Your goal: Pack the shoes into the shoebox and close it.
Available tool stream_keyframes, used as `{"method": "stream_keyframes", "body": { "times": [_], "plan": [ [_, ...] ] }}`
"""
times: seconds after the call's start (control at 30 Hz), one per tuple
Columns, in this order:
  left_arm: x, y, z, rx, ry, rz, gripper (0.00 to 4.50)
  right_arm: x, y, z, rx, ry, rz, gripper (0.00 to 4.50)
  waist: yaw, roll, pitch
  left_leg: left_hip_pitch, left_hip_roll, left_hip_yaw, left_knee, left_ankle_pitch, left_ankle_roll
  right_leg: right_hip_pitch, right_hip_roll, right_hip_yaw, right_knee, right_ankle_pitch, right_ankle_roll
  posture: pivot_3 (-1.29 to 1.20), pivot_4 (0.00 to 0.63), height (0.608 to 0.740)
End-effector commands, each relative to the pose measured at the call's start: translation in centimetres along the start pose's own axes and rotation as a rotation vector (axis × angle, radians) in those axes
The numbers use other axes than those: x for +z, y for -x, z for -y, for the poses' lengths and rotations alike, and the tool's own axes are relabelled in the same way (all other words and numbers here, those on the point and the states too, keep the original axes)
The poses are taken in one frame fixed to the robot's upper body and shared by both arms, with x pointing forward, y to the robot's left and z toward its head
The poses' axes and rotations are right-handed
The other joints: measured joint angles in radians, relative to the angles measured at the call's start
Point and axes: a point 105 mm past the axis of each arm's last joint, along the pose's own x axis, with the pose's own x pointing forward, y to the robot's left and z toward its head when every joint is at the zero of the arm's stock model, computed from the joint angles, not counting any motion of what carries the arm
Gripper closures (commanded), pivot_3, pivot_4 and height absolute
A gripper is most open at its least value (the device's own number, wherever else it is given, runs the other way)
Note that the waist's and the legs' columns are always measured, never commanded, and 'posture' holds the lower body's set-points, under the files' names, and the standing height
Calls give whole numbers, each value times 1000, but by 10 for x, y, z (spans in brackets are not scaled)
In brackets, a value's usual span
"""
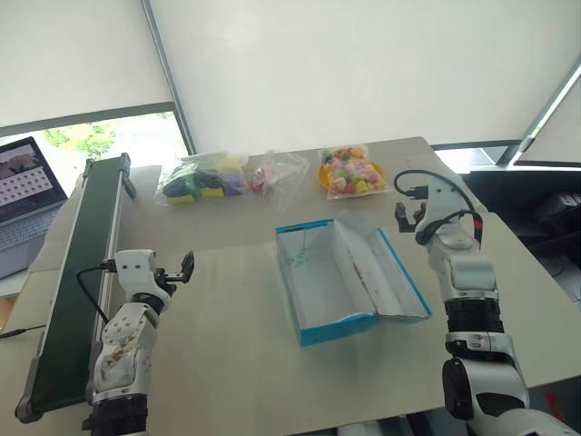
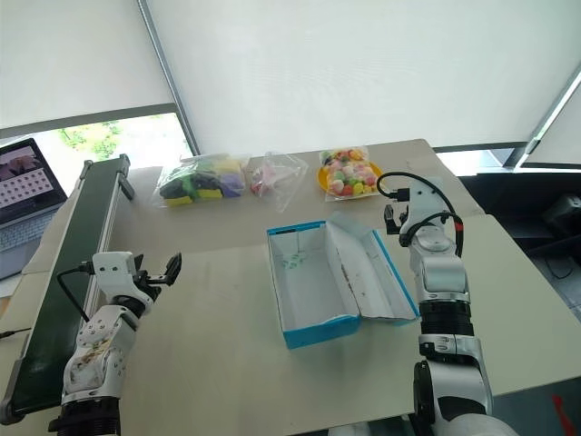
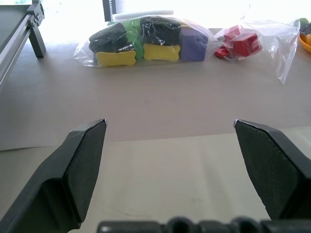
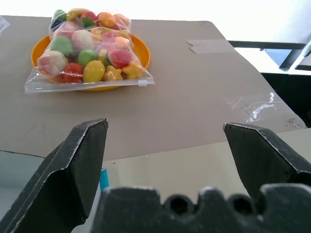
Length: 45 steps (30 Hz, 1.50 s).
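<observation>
The shoebox [image 1: 338,329] is bright blue with a white inside. It lies open on the middle of the table with nothing in it, and its lid [image 1: 386,272] is folded out flat to the right. The shoes are out of view. My left gripper [image 1: 177,270] is open above the table, well to the left of the box; its wide-apart fingers [image 3: 82,170] hold nothing. My right gripper [image 1: 408,216] is open too, just beyond the lid's far right corner, and its fingers [image 4: 77,165] are empty.
A dark conveyor belt [image 1: 82,272] runs along the table's left side, with a laptop [image 1: 27,191] beyond it. At the back lie a clear bag of coloured blocks [image 1: 204,177], a bag of red pieces [image 1: 272,171] and an orange plate with a bag of toys [image 1: 352,171] on it.
</observation>
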Motion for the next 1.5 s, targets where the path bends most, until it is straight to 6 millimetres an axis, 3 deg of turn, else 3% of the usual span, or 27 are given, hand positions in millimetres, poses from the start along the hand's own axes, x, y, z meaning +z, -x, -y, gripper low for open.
{"method": "stream_keyframes", "body": {
  "times": [0.03, 0.07, 0.1, 0.17, 0.23, 0.27, 0.33, 0.4, 0.47, 0.57, 0.73, 0.9, 1.07, 1.23, 1.5],
  "plan": [
    [19, 4, 2, -2, -90, 68, 0, 34, 6, 13, -52, 26, 123, 30, 0, 0, 0, 0, 0, 0, 0, 0, 0, 0, 0, 0, 0, 0, 0, 0, 150, 646],
    [23, 6, 3, 7, -88, 85, 0, 52, 9, 11, -53, 44, 186, 30, -1, 0, 0, 0, 0, 0, 0, 0, 0, 0, 0, 0, 0, 0, 0, 0, 150, 646],
    [30, 8, 1, 23, -60, 108, 0, 81, 13, -3, 11, 23, 278, 30, 0, 0, 0, 0, 0, 0, 0, 0, 0, 0, 0, 0, 0, 0, 0, 0, 150, 646],
    [37, 14, -7, 60, -5, 135, 0, 133, 31, -55, 279, -54, 436, 30, -4, 0, 0, 0, 0, 0, -1, 0, 0, -1, -1, 1, 0, 0, 0, 0, 150, 646],
    [38, 21, -20, 100, 35, 135, 0, 165, 68, -121, 666, -106, 521, 30, -20, -1, 1, -2, 1, 0, -1, 0, 0, -3, 0, 2, -2, 0, 0, 0, 150, 646],
    [37, 25, -28, 123, 39, 127, 0, 170, 91, -153, 885, -128, 516, 30, -31, 0, 1, -7, 1, 0, -1, 0, 1, -3, 0, 2, -3, 0, 0, 0, 150, 646],
    [34, 32, -43, 146, 33, 101, 0, 167, 128, -191, 1190, -120, 490, 30, -42, 1, -1, -4, 10, -1, 0, -3, 5, -2, 5, 1, -3, 0, 1, 0, 150, 646],
    [36, 38, -55, 154, 27, 91, 0, 160, 145, -212, 1351, -89, 456, 30, -38, -2, -5, 8, 16, -7, 0, -9, 15, 0, 18, -2, 8, 0, 0, 0, 150, 646],
    [42, 47, -75, 173, 22, 85, 0, 151, 162, -233, 1493, -16, 433, 30, -24, -2, -5, 14, 16, -21, -1, -13, 10, -2, 25, -8, 15, 1, -2, 0, 150, 646],
    [45, 58, -92, 175, 0, 49, 0, 136, 168, -247, 1561, 71, 416, 30, -9, 0, -3, 9, 14, -31, -1, -12, 2, -4, 22, -13, 14, 3, -5, 0, 150, 646],
    [43, 72, -110, 210, -57, 5, 0, 109, 151, -261, 1494, 159, 355, 30, -5, 2, -4, 7, 10, -31, -2, -8, -7, -5, 14, -19, 13, 3, -6, 0, 150, 646],
    [48, 70, -118, 233, -44, 26, 0, 68, 141, -272, 1423, 303, 304, 30, -4, 1, -4, 7, 7, -32, -1, -8, -8, -4, 11, -19, 12, 4, -6, 0, 150, 646],
    [41, 69, -121, 268, -47, 18, 0, 41, 143, -276, 1434, 219, 211, 30, -9, 1, -4, 6, 7, -32, -1, -8, -8, -5, 10, -20, 12, 4, -6, 0, 150, 646],
    [42, 68, -123, 282, -41, 30, 0, 34, 142, -271, 1422, 174, 181, 30, -12, 1, -4, 6, 6, -32, -1, -8, -8, -4, 10, -20, 9, 3, -6, 0, 150, 646],
    [41, 58, -112, 265, -19, 37, 0, 43, 145, -265, 1443, 134, 197, 30, -12, 1, -4, 6, 8, -32, -1, -7, -9, -3, 12, -21, 7, 3, -6, 0, 150, 646]
  ]
}}
